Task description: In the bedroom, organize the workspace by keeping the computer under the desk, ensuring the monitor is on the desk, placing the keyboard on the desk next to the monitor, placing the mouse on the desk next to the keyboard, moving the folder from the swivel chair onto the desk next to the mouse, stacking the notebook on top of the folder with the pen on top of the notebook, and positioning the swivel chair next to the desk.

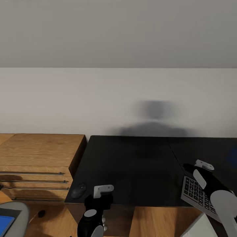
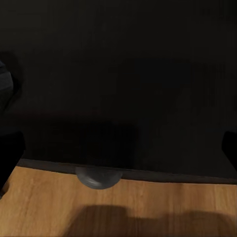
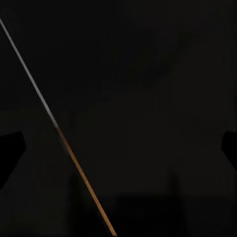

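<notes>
The mouse [image 1: 78,191], small and dark, lies on the front left corner of the black desk [image 1: 131,164]. My left gripper [image 1: 99,195] hovers open just right of the mouse, over the desk's front edge, nothing between its fingers [image 2: 11,157]. At the desk's front right lies the keyboard [image 1: 194,192], partly hidden by my right arm. My right gripper [image 1: 195,169] stands open just above its far end. The bright blue folder [image 1: 4,223] rests on the grey swivel chair [image 1: 18,214] at the lower left. A pale grey corner, probably the computer [image 1: 197,228], shows at the bottom right.
A low oak drawer unit [image 1: 39,154] adjoins the desk's left end. The pale wall [image 1: 118,98] runs right behind the desk. A round silver knob [image 2: 98,177] sits under the desk's front edge, above the wood floor [image 2: 118,207]. A dim blue patch [image 1: 232,158] lies at the desk's far right.
</notes>
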You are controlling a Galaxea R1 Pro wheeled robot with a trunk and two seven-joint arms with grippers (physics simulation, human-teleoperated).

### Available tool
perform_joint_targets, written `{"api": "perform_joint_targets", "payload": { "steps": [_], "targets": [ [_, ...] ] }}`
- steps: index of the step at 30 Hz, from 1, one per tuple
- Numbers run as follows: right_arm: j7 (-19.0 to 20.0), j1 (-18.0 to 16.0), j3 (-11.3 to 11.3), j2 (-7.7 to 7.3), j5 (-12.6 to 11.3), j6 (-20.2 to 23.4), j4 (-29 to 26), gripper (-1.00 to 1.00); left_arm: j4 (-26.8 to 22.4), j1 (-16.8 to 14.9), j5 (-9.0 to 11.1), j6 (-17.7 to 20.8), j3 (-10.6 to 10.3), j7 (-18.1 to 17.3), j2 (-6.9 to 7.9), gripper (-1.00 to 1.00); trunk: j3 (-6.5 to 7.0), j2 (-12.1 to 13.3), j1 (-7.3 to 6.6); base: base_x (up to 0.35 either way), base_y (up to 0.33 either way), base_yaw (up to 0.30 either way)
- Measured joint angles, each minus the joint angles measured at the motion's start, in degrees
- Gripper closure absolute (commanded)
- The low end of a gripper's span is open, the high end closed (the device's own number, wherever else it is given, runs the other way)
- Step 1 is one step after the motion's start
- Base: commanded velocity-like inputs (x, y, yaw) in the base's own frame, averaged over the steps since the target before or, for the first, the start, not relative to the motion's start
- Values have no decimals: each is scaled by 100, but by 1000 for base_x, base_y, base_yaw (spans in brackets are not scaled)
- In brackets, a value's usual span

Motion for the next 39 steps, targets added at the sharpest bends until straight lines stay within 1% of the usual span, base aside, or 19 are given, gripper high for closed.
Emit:
{"api": "perform_joint_targets", "payload": {
  "steps": [5,6,10,14,15,20,28,33,39],
  "targets": [
    [-4,0,-3,-20,0,31,72,-100,0,0,-3,0,-3,-2,1,-100,0,0,0,0,0,-1],
    [-7,2,-12,-28,-3,65,298,-100,-6,0,-5,0,-4,-2,1,-100,0,0,0,0,0,0],
    [-8,0,-17,-34,-6,168,467,-100,-20,0,-5,-2,-5,4,1,-100,0,0,0,0,0,0],
    [-7,0,-17,-40,-7,262,504,-100,-24,2,-5,-5,-5,6,0,-100,0,0,0,0,0,0],
    [-6,0,-18,-86,-5,431,528,-100,-26,6,-5,-26,-5,7,0,-100,0,0,0,0,0,0],
    [-5,0,-18,-117,-13,576,530,-100,-26,5,-4,-41,-5,7,1,-100,0,0,0,0,0,0],
    [-5,0,-17,-124,-16,605,529,-100,-26,3,-4,-44,-5,6,2,-100,0,0,0,-1,0,0],
    [-5,0,-17,-121,-15,603,529,-100,-26,5,-4,-45,-5,5,2,-100,0,0,2,-149,0,0],
    [-5,0,-16,-116,-12,602,529,-100,-26,3,-4,-45,-5,3,0,-100,0,0,0,-24,0,0]
  ]
}}
